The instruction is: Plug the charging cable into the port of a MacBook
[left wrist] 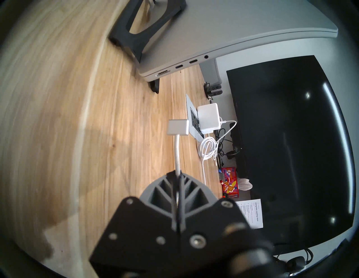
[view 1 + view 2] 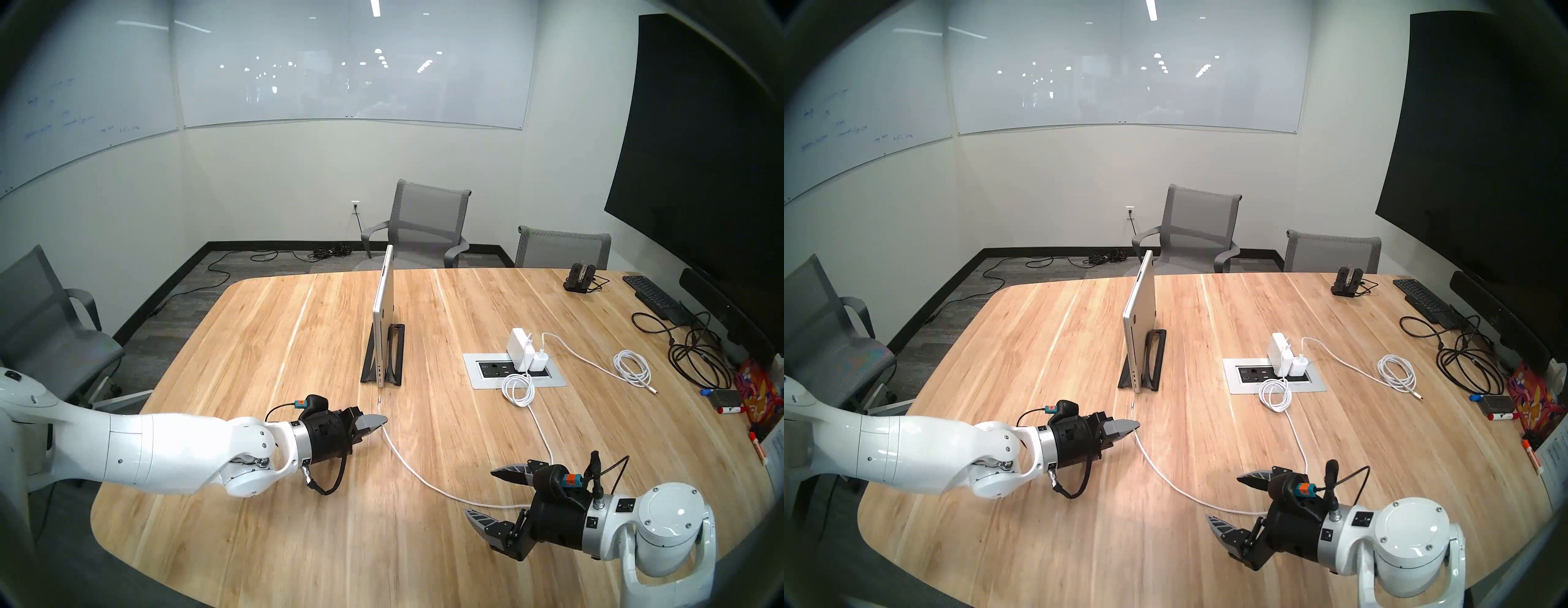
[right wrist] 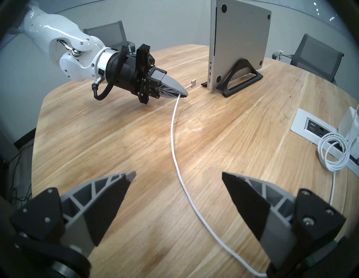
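Observation:
The silver MacBook [image 2: 384,305] stands on edge in a black stand [image 2: 394,352] mid-table, with its ports [image 1: 178,66] on the near edge facing me. My left gripper [image 2: 384,420] is shut on the white charging cable [image 2: 407,460] a short way behind its flat silver connector [image 1: 178,127]. The connector [image 3: 193,85] sticks out past the fingertips, just above the table and a short gap from the port edge. My right gripper [image 2: 481,492] hangs open near the front right, holding nothing. The cord [image 3: 172,135] lies on the table below its fingers.
A recessed power box [image 2: 513,375] holds a white charger brick [image 2: 519,344], with cord loops beside it. A coiled white cable [image 2: 632,369], black cables [image 2: 695,361] and a black keyboard [image 2: 653,297] lie at the right. Grey chairs surround the table [image 2: 297,530].

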### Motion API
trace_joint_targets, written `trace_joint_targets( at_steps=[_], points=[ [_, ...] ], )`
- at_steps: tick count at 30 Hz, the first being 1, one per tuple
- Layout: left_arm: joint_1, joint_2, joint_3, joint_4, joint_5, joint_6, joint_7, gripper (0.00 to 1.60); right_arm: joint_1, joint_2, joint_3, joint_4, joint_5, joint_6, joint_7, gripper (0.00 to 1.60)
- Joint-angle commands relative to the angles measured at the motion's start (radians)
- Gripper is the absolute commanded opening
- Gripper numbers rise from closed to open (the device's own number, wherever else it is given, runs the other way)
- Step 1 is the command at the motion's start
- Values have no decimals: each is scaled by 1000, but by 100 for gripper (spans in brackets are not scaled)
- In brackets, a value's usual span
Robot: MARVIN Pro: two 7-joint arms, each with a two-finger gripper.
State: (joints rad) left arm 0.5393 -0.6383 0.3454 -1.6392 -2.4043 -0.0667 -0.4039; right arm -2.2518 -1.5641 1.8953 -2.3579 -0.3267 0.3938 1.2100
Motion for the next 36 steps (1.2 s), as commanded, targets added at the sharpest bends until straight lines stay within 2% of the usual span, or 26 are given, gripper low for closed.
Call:
trace_joint_targets(
  at_steps=[1, 9, 36],
  points=[
    [-10, -19, -19, 5, -18, -5, 6, 0, 1, 1, 2, -17, 1, 0, 1, 160],
    [-8, -33, -26, 27, -47, -13, 16, 0, 1, 0, 3, -17, 1, 0, 2, 160],
    [-9, -60, -28, 63, -74, -10, 15, 0, 2, -3, 4, -17, -2, -1, 5, 160]
  ],
)
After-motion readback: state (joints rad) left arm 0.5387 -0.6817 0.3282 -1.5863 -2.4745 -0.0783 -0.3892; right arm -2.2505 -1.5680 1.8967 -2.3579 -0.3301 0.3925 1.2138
